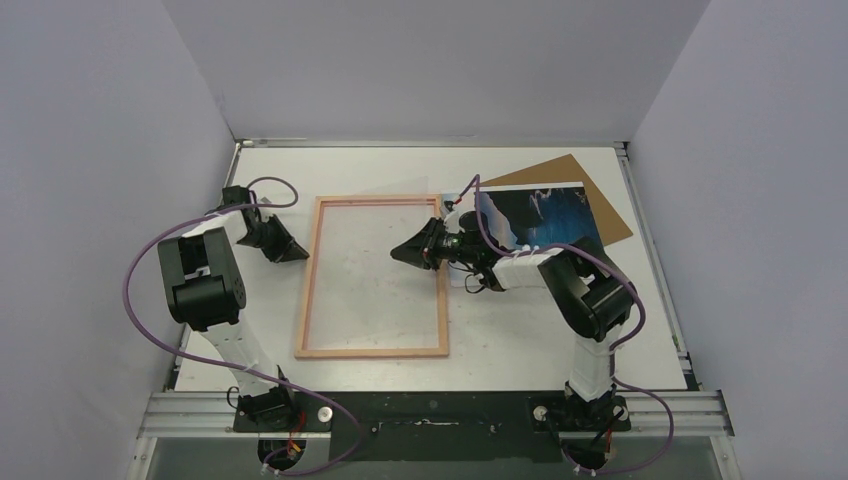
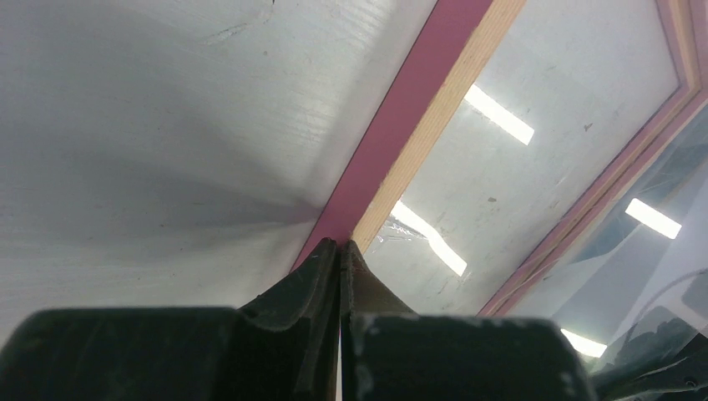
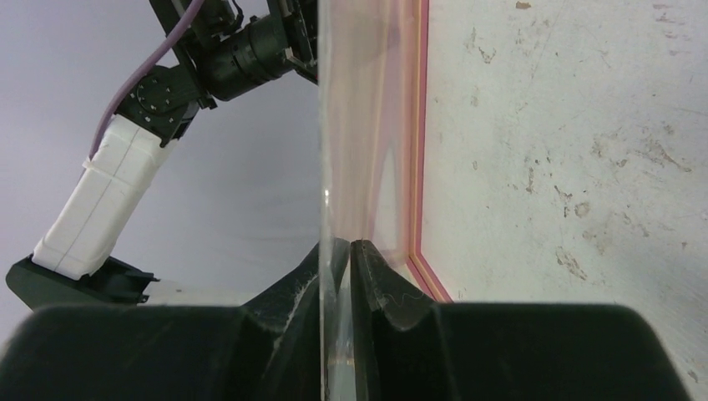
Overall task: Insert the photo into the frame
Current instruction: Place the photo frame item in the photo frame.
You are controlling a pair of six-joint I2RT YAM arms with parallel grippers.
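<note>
Frame (image 1: 308,280) under right jaws, clear sheet (image 3: 351,150) pinched

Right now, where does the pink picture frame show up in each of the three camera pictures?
Top external: the frame lies flat in the middle of the picture.
Left wrist: its pink-and-tan edge runs diagonally from the centre to the top.
Right wrist: its thin pink edge stands upright, just right of centre.
Shared landmark: the clear sheet over its opening.
</note>
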